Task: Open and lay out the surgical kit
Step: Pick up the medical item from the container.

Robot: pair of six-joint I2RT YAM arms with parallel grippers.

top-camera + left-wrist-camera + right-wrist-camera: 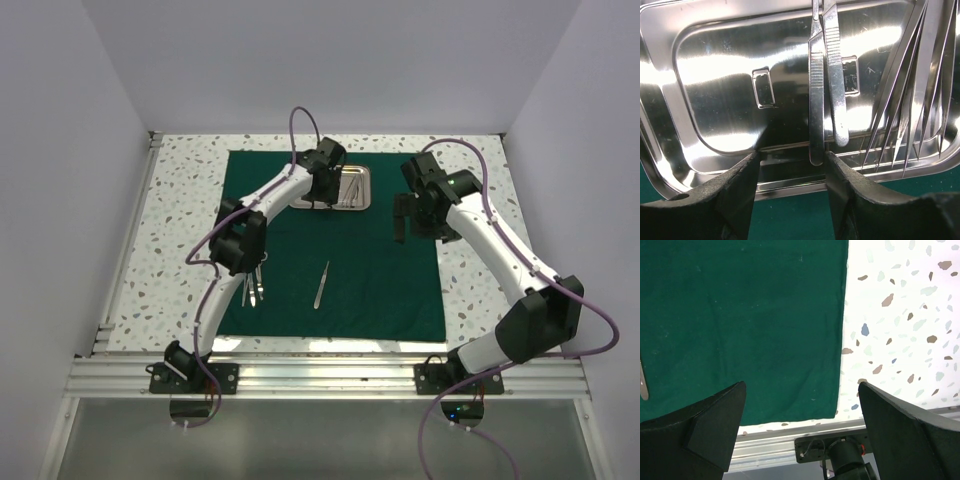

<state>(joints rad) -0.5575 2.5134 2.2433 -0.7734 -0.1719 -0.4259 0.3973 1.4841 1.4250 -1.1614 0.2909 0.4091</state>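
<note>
One slim steel instrument [321,284] lies alone on the near half of the spread dark green cloth [380,290]. A few more instruments [256,289] sit just to its left, partly hidden under the left arm's elbow. The cloth lies flat on the speckled counter [470,300].

Further out, the right claw [400,228] hovers over the cloth's right side, near its edge, with its jaws as wide as they go and nothing between them.

Farthest, at the back of the cloth, stands the steel tray [670,165], and the left claw [793,154] is down at its near wall. Its jaws are part-way apart and straddle the near end of a ribbed flat handle [815,100], close to the right finger [855,200], but no pinch shows yet. A second handle [836,90] lies against the first, and a fan of pointed tweezers [920,90] lies to the right.

These pieces look light, stiff and slick, and likely to skate on the polished tray. The ribbed stretch of the handle probably offers the surest hold, pinched across its narrow width. The touching neighbour may get dragged along.
</note>
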